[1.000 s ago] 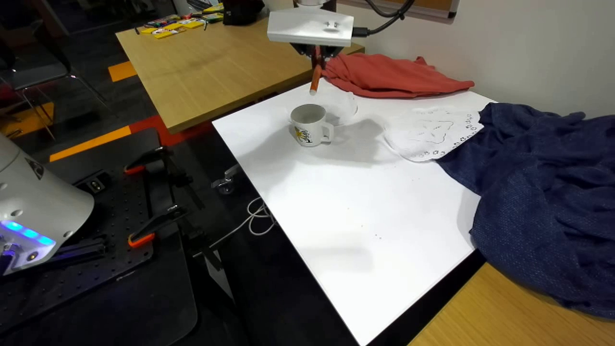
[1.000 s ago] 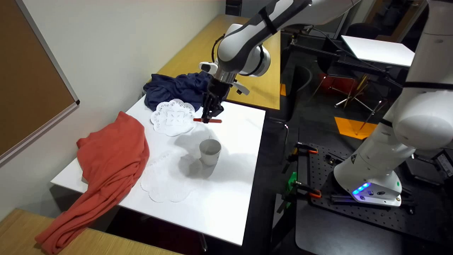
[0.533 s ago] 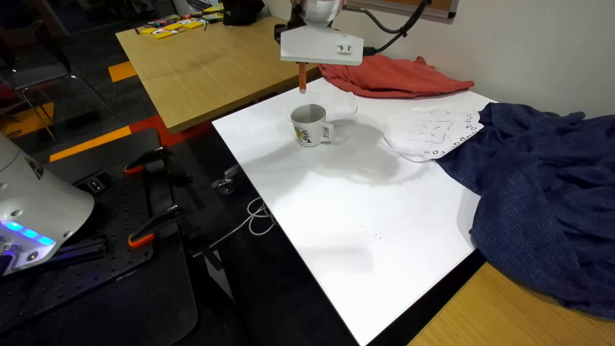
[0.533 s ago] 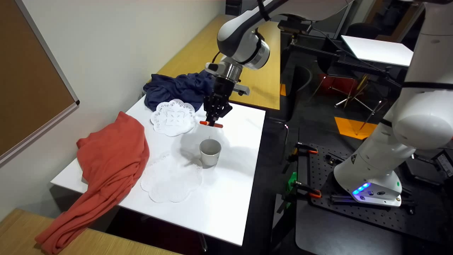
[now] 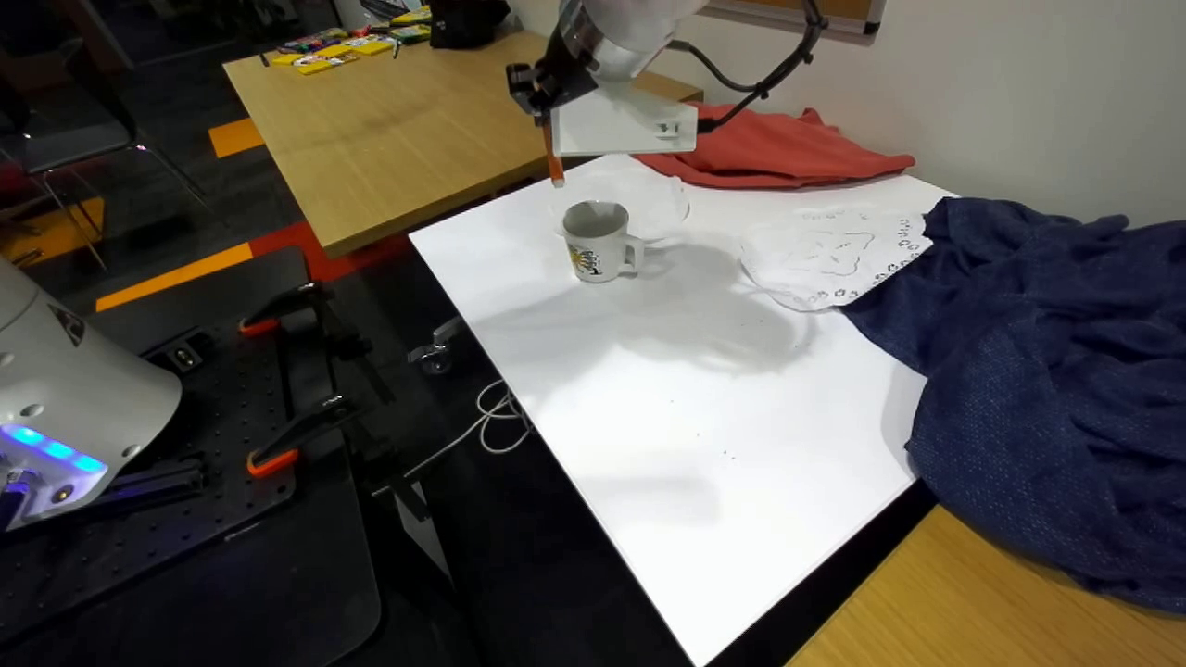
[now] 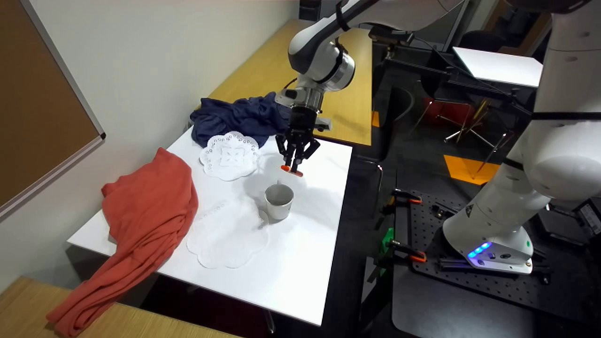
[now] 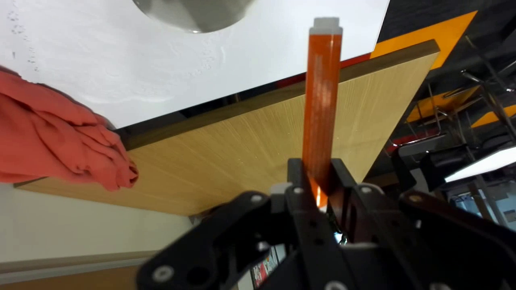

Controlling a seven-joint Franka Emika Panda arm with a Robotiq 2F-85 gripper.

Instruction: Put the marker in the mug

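The marker is an orange-red stick with a light grey end; it shows in both exterior views (image 5: 555, 165) (image 6: 298, 173) and in the wrist view (image 7: 321, 96). My gripper (image 6: 291, 166) (image 7: 316, 173) is shut on the marker and holds it in the air, tilted, near the mug. The white mug (image 5: 598, 257) (image 6: 278, 209) stands upright on the white table, with a printed pattern and a handle. Only part of the mug's rim and inside shows at the top of the wrist view (image 7: 201, 14). The marker is apart from the mug and outside its rim in the exterior views.
A red cloth (image 5: 778, 148) (image 6: 155, 206) and a dark blue cloth (image 5: 1047, 371) (image 6: 235, 119) lie over the white table's (image 5: 686, 445) edges. White doilies (image 6: 230, 155) (image 6: 225, 244) lie flat near the mug. A wooden table (image 5: 417, 139) adjoins.
My gripper has tilted and swung with the marker, leftward in an exterior view and rightward and slightly down in an exterior view. It stays shut on the marker. The mug has not moved.
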